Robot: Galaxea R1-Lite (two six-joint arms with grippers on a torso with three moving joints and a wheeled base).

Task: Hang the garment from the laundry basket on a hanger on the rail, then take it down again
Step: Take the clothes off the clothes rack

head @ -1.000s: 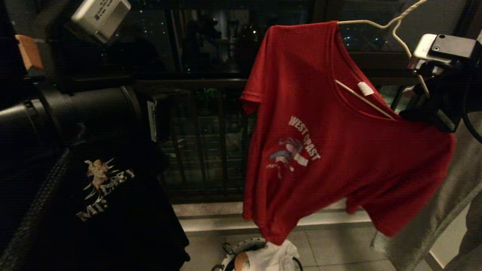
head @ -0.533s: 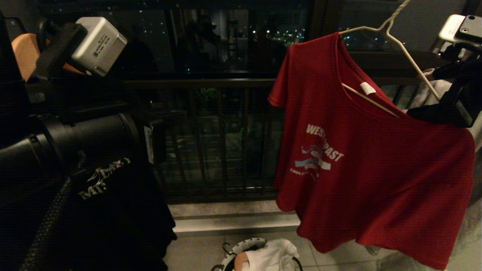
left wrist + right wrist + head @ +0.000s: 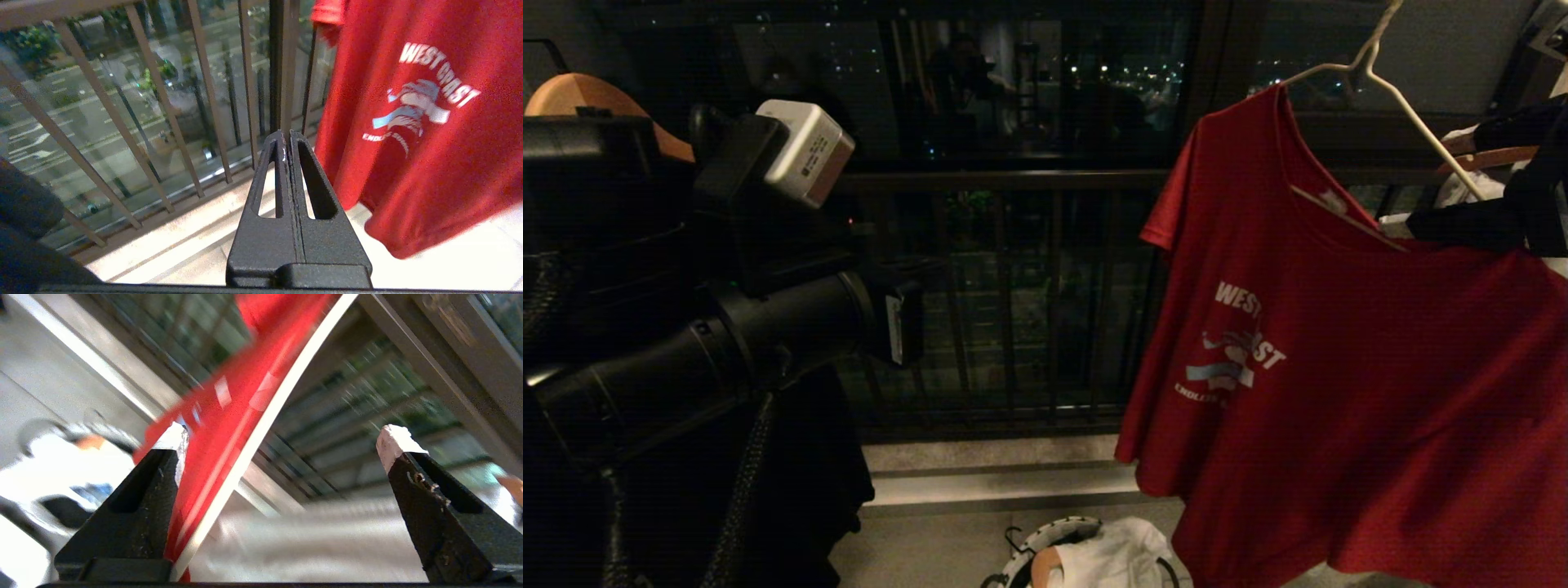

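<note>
Red "WEST COAST" T-shirt (image 3: 1339,392) on cream wire hanger (image 3: 1405,106). Right gripper (image 3: 282,437): jaws spread, straddling both. Left gripper (image 3: 288,141): clenched, empty, facing balcony railing (image 3: 163,102).

"west coast" on red t-shirt (image 3: 429,122)

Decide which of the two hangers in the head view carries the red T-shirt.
The thin cream wire hanger at upper right: its arm runs through the red T-shirt neckline. The tan wooden hanger at upper left is thick, and no red cloth hangs on it.
</note>
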